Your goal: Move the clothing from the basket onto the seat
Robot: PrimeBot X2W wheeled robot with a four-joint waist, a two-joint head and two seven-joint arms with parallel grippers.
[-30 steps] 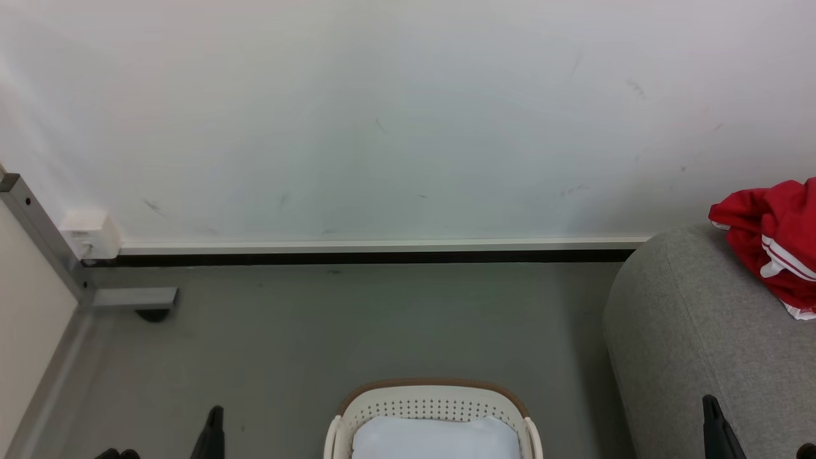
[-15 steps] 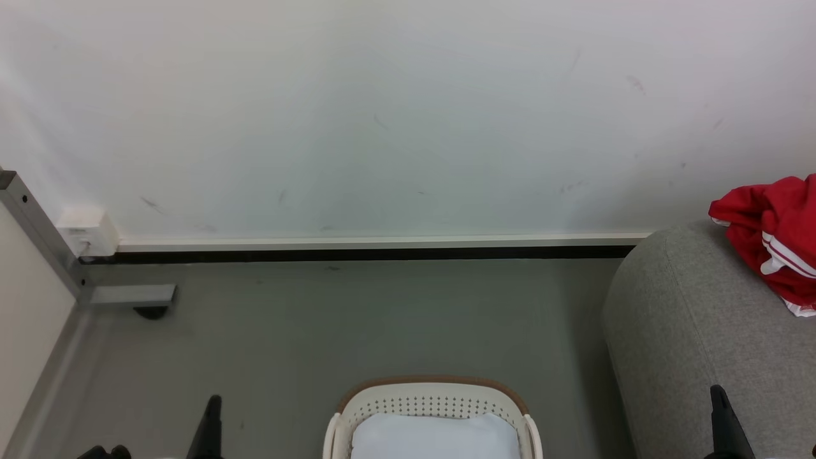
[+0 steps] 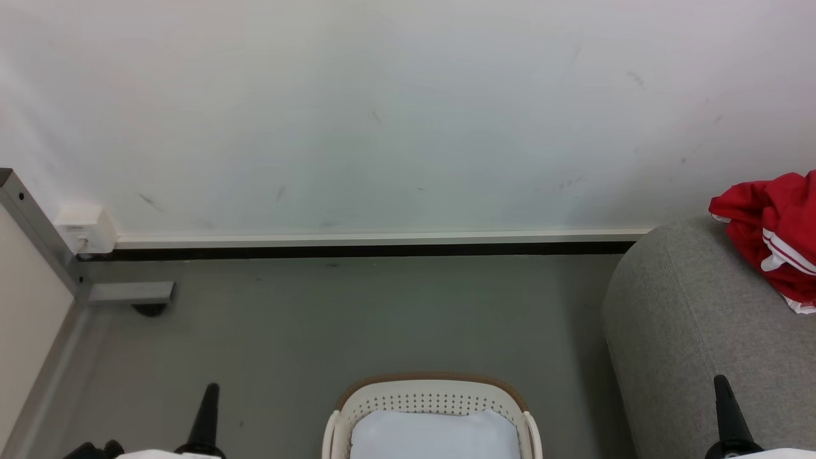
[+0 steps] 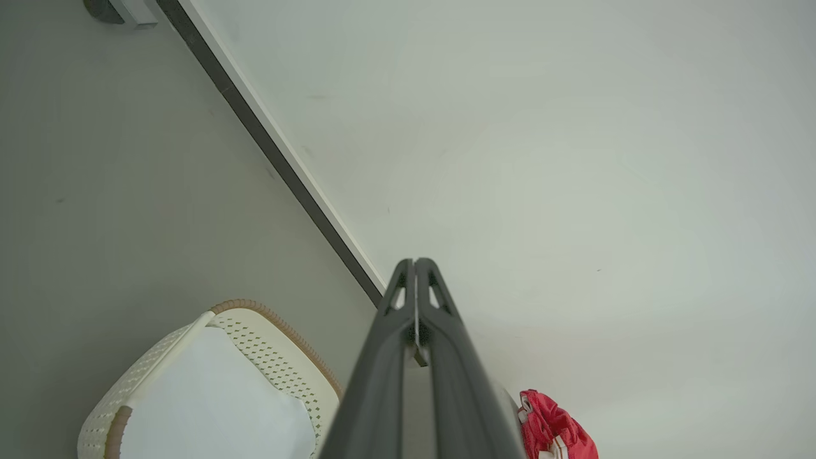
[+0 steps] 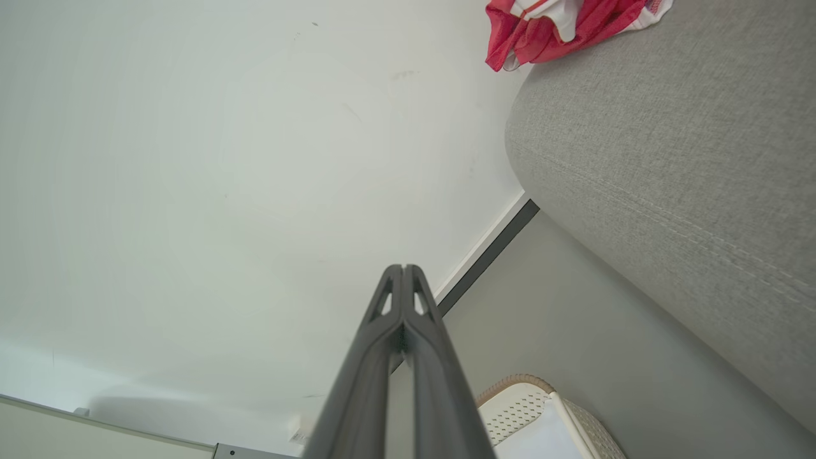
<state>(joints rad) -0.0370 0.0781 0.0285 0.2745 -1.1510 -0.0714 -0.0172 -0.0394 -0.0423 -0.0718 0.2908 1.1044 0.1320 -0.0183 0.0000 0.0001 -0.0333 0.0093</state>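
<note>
The red clothing (image 3: 778, 223) lies on the grey sofa (image 3: 688, 331), the white laundry basket (image 3: 433, 401) on the floor (image 3: 357, 319) holds a pale pad (image 3: 433, 437), and the left jaws and right jaws are both clenched empty.

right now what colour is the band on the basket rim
Brown; the basket rim band shows best in the head view.

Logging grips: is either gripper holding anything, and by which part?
Nothing is held. The left gripper and right gripper are shut empty; the bright red striped clothing lies on the grey fabric sofa.
</note>
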